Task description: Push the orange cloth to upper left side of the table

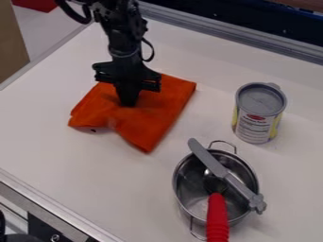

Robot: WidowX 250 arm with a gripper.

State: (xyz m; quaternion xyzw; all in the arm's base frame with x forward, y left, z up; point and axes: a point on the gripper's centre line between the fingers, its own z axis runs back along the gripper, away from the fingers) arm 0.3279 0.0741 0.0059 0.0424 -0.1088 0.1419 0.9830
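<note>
Up-left of the metal pot (189, 183), folded orange cloth (152, 117) is seen under closed gripper (128, 103), bulk lying potward, nothing visibly pinched.

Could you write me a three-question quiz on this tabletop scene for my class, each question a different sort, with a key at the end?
1. True or false: the gripper is at the orange cloth, away from the metal pot.
2. Fill in the blank: the utensil resting in the pot beside the grey knife has a ____ handle.
3. Which thing stands upright on the table?
A) the orange cloth
B) the can
C) the grey knife

Key: 1 true; 2 red; 3 B
</note>
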